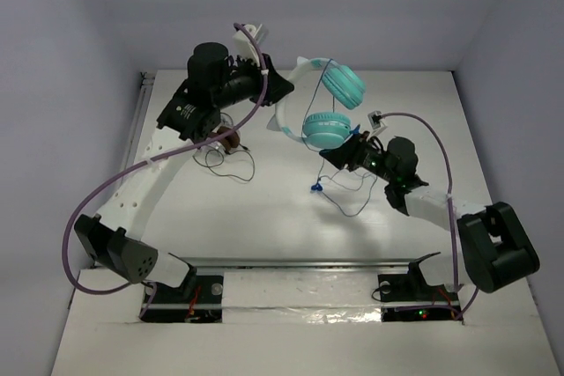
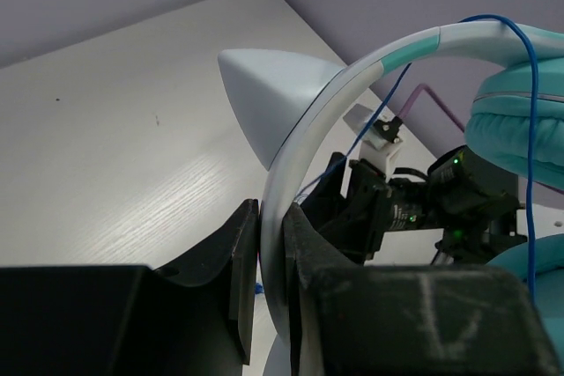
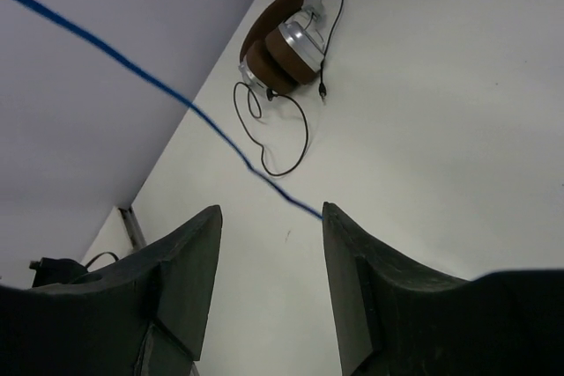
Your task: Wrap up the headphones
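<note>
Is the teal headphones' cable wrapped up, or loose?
Mostly loose. The blue cable crosses the headband once, then hangs down to the table. The left gripper clamps the headband.

I see the headphones [image 1: 326, 128] raised over the table [image 1: 264, 217] towards its far side. The teal ear cups sit close together, the white headband [image 2: 300, 138] arches left, and the thin blue cable [image 3: 132, 70] trails down, only partly wrapped.
</note>
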Controlling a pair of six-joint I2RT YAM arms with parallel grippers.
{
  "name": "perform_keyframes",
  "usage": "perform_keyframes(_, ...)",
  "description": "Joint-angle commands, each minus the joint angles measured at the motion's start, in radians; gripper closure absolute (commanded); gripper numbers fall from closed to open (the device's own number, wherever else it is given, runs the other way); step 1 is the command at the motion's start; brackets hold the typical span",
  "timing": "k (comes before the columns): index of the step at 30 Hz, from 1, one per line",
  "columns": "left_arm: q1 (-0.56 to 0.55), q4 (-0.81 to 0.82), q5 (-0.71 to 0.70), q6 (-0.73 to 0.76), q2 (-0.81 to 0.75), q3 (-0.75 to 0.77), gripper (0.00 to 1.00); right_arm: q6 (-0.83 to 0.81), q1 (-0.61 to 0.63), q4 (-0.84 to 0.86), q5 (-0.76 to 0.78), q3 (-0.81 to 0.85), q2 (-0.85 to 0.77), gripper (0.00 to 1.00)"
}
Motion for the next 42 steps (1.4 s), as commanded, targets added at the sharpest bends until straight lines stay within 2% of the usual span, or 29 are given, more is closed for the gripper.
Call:
perform_keyframes(1, 0.005, 0.069, 0.012, -0.076, -0.003, 0.073, 1.0, 0.029, -0.004, 0.176, -0.019, 0.002, 0.053, 0.44)
perform_keyframes(13, 0.024, 0.044, 0.035, -0.12, 0.037, 0.26, 1.0, 0.015, 0.016, 0.215, 0.025, 0.048, 0.227, 0.42)
perform_keyframes(21, 0.068, 0.04, 0.011, -0.163, 0.06, 0.318, 1.0, 0.034, 0.134, 0.259, 0.053, 0.079, 0.326, 0.46)
perform_keyframes(25, 0.077, 0.041, -0.005, -0.174, 0.069, 0.347, 1.0, 0.057, 0.159, 0.302, 0.068, 0.074, 0.362, 0.63)
perform_keyframes(29, 0.135, 0.029, -0.009, -0.184, 0.091, 0.422, 1.0, 0.064, 0.182, 0.301, 0.068, 0.048, 0.35, 0.75)
perform_keyframes(30, 0.145, 0.015, -0.023, -0.181, 0.099, 0.465, 1.0, 0.067, 0.182, 0.294, 0.07, 0.031, 0.339, 0.82)
perform_keyframes(31, 0.145, 0.004, -0.073, -0.177, 0.118, 0.484, 1.0, 0.069, 0.196, 0.287, 0.074, 0.023, 0.327, 0.94)
perform_keyframes(33, 0.145, -0.003, -0.144, -0.166, 0.128, 0.49, 1.0, 0.054, 0.22, 0.185, 0.079, 0.016, 0.253, 1.0)
perform_keyframes(35, 0.145, 0.009, -0.248, -0.158, 0.126, 0.45, 1.0, -0.003, 0.243, 0.06, 0.12, 0.016, 0.175, 1.0)
perform_keyframes(36, 0.145, 0.023, -0.287, -0.154, 0.125, 0.404, 1.0, -0.023, 0.271, -0.091, 0.143, 0.023, 0.084, 1.0)
perform_keyframes(38, 0.145, 0.037, -0.411, -0.142, 0.125, 0.352, 1.0, -0.063, 0.295, -0.233, 0.208, 0.04, -0.009, 1.0)
perform_keyframes(39, 0.145, 0.062, -0.446, -0.137, 0.123, 0.294, 1.0, -0.095, 0.306, -0.356, 0.22, 0.045, -0.055, 1.0)
perform_keyframes(40, 0.145, 0.075, -0.528, -0.132, 0.125, 0.268, 1.0, -0.109, 0.318, -0.406, 0.229, 0.051, -0.137, 1.0)
perform_keyframes(42, 0.154, 0.106, -0.58, -0.132, 0.135, 0.206, 1.0, -0.14, 0.318, -0.518, 0.228, 0.057, -0.208, 1.0)
